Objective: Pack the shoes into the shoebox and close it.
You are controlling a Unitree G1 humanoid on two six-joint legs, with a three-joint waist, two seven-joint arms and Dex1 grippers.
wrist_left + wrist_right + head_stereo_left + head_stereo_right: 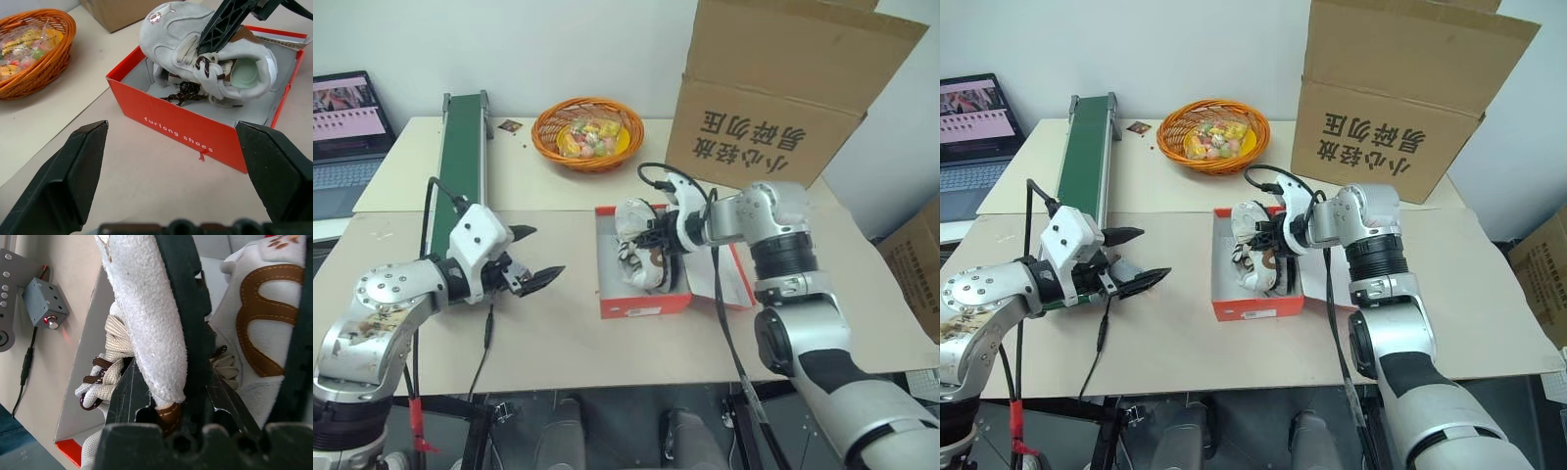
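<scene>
The red shoebox (pixel 642 305) stands open at the middle of the table, its lid (pixel 736 281) folded out flat on the right side. My right gripper (pixel 658 238) is shut on the collar of a white shoe (pixel 182 35), holding it tilted in the box with the toe over the far rim. A second shoe (pixel 264 323) with brown trim lies beside it inside the box, brown laces (pixel 185 91) loose underneath. My left gripper (pixel 544 253) stands open and empty to the left of the box, a hand's width from it, pointing at its side wall (pixel 181 129).
An orange basket (pixel 587 133) of sweets sits behind the box, a large brown carton (pixel 783 93) at the back right. A green conveyor (pixel 464 162) runs along the left, with a laptop (pixel 347 127) beyond it. A black cable (pixel 487 335) trails toward the front edge.
</scene>
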